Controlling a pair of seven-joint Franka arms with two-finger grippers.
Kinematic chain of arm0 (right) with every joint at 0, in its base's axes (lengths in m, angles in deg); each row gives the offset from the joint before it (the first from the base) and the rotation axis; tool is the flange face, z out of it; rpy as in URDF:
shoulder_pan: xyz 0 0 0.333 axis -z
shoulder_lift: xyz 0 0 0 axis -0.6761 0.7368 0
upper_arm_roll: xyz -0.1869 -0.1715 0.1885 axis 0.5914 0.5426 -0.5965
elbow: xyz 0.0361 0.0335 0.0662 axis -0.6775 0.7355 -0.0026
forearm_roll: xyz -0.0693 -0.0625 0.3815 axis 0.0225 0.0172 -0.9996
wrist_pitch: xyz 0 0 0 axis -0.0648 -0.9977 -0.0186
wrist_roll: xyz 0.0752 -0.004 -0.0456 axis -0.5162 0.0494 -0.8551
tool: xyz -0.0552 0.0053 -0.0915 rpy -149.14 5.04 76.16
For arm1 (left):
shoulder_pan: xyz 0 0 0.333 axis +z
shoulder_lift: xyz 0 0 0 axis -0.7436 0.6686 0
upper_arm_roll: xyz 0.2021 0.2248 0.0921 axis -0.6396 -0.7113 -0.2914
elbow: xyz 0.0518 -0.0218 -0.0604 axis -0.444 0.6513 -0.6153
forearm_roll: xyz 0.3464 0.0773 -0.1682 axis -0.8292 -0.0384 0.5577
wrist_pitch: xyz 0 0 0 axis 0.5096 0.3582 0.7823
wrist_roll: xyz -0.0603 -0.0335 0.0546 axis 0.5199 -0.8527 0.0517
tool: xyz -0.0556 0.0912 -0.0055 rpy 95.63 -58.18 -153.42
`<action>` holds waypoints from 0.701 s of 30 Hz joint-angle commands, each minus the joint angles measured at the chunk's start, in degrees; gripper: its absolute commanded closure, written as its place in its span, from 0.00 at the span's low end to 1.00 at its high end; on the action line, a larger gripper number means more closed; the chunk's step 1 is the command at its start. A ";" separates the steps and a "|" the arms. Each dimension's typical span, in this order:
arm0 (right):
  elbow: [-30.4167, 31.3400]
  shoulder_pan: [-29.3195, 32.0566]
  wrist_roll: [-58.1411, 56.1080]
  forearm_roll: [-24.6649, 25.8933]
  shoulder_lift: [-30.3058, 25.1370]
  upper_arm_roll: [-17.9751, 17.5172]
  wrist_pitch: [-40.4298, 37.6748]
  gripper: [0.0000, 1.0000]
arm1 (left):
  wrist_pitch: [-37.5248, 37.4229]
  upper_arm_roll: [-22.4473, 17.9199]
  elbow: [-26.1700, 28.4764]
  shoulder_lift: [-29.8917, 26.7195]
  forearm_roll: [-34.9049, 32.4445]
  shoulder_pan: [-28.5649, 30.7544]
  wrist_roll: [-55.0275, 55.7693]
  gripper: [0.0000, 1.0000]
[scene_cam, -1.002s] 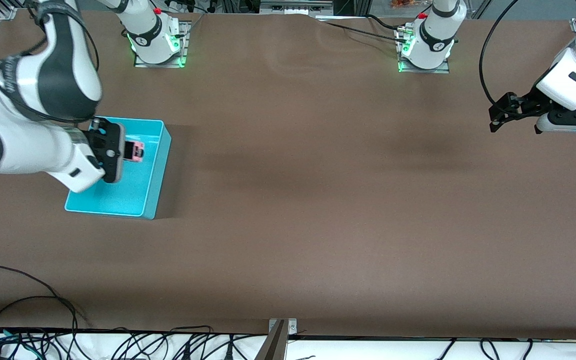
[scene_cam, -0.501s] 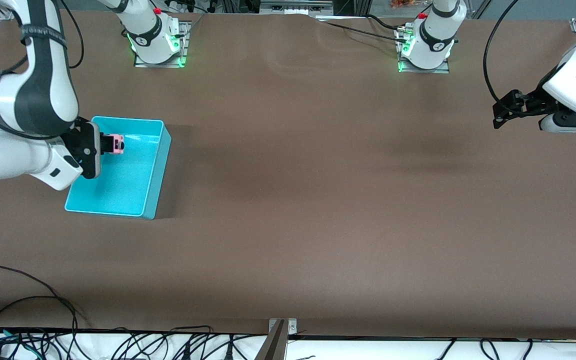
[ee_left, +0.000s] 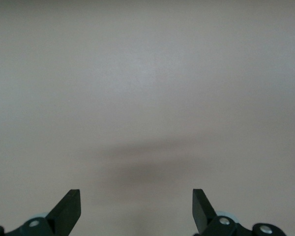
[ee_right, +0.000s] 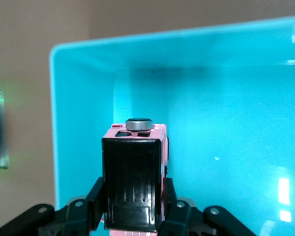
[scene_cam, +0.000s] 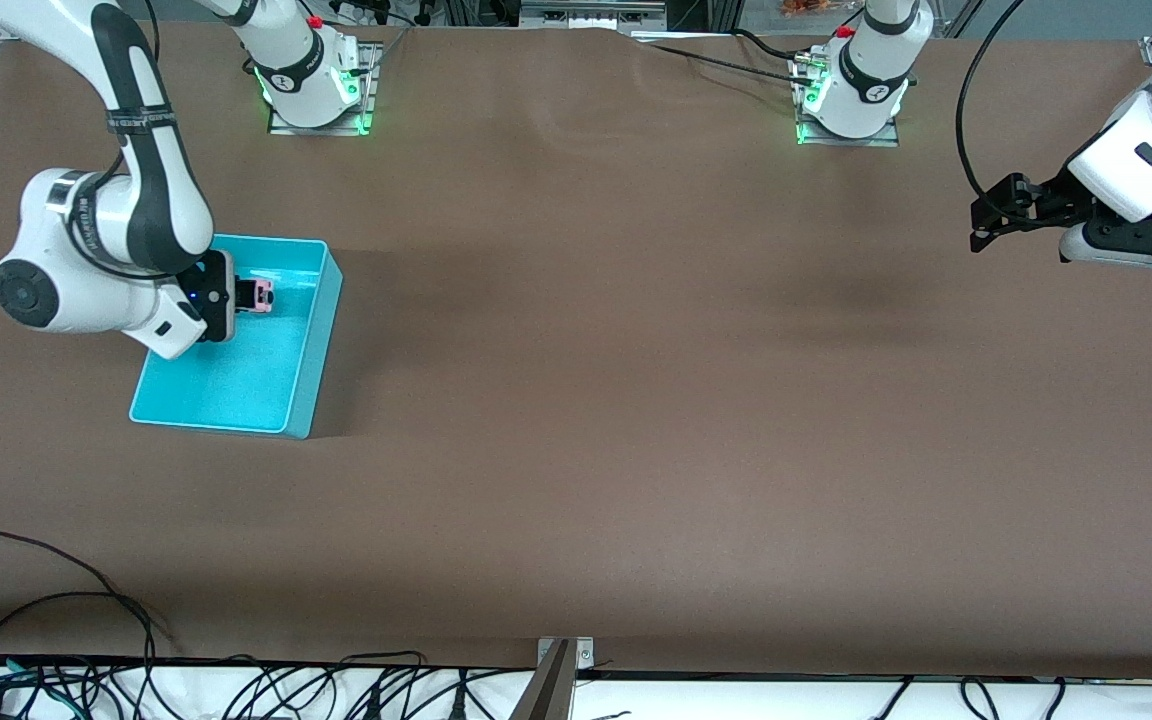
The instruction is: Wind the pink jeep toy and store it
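The pink jeep toy (scene_cam: 258, 295) is tiny, light pink with a black roof panel. My right gripper (scene_cam: 241, 297) is shut on it and holds it inside the cyan bin (scene_cam: 308, 345), near the bin's wall toward the robot bases. In the right wrist view the jeep (ee_right: 135, 184) fills the space between the fingers (ee_right: 85, 206), its black roof facing the camera, with the bin's floor (ee_right: 226, 137) under it. My left gripper (scene_cam: 981, 228) is open and empty, above bare table at the left arm's end; its wrist view shows only the two fingertips (ee_left: 69, 210) over the brown surface.
The brown table (scene_cam: 636, 400) spreads wide between the bin and the left arm. The two arm bases (scene_cam: 311, 75) stand at the table's edge by the robots. Cables (scene_cam: 86, 620) lie along the edge nearest the front camera.
My right arm has dropped lower and shifted within the bin, still gripping the jeep, which now is still held up above the bin's floor. My left gripper has drifted slightly.
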 commanded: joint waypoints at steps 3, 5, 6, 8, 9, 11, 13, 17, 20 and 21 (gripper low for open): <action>7.28 -0.42 -1.55 -0.57 -3.23 0.10 7.48 0.66 | -1.42 -0.02 -3.19 1.39 0.78 0.27 -1.88 0.00; 8.25 -0.33 -1.73 -0.57 -3.23 0.10 9.24 0.63 | -1.42 -0.11 -3.19 1.65 1.05 0.45 -2.06 0.00; 8.69 -0.33 -1.73 -0.57 -3.23 0.02 10.03 0.62 | -1.42 -0.20 -3.19 1.91 1.05 0.45 -2.15 0.00; 9.13 -0.42 -1.73 -0.66 -2.62 0.01 11.17 0.57 | -1.42 -0.28 -3.19 2.00 1.05 0.53 -2.15 0.00; 9.13 -0.42 -1.73 -0.83 -2.35 -0.07 11.53 0.55 | -1.42 -0.28 -3.19 2.00 1.05 0.79 -2.23 0.00; 9.13 -0.42 -1.73 -1.53 -2.00 -0.16 11.79 0.50 | -1.42 -0.20 -3.27 2.00 1.05 1.32 -2.23 0.00; 9.13 -0.42 -1.73 -2.32 -1.56 -0.25 11.97 0.42 | -1.42 -0.20 -3.27 2.00 1.14 1.32 -2.23 0.00; 9.13 -0.51 -1.73 -3.90 -0.94 -0.25 11.97 0.13 | -1.42 -0.11 -3.27 2.09 1.05 1.24 -1.97 0.00; 9.04 -0.51 -1.73 -4.35 -0.85 -0.25 11.88 0.00 | -1.42 -0.11 -3.27 2.09 1.05 1.24 -1.97 0.00; 8.96 -0.51 -1.73 -4.35 -0.85 -0.25 11.88 0.00 | -1.42 -0.11 -3.27 2.09 1.05 1.32 -1.97 0.00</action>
